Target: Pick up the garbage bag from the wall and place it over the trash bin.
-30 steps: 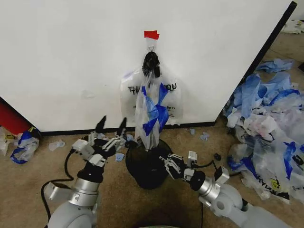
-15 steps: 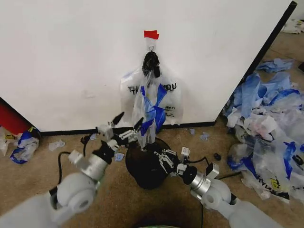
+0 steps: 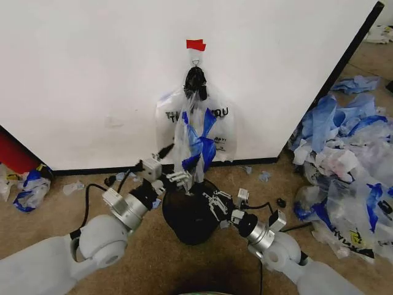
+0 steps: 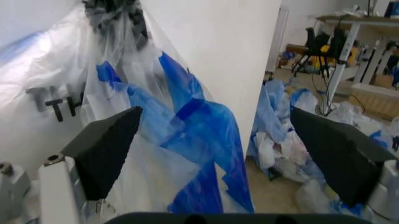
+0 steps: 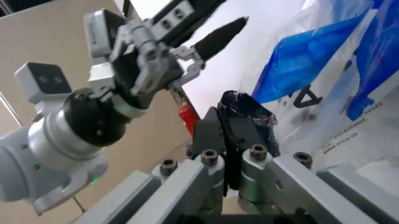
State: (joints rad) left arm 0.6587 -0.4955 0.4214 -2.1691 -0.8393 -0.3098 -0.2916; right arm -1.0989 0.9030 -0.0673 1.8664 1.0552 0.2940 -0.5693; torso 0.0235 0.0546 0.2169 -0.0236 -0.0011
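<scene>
While it hung from a hook on the large white wall panel [image 3: 92, 74] under a scrap of red tape [image 3: 196, 44], the thin see-through garbage bag [image 3: 195, 132] with black lettering and blue film drooped to the rim of the round black wire-mesh trash bin [image 3: 187, 218]. The left gripper [image 3: 174, 166] stood just beside the bag's lower edge, fingers spread wide around the blue film. The right gripper [image 3: 211, 203] sat over the bin's rim, fingers pressed together. Loose blue plastic bags [image 3: 347, 166] crowded the carpet on the robot's right.
</scene>
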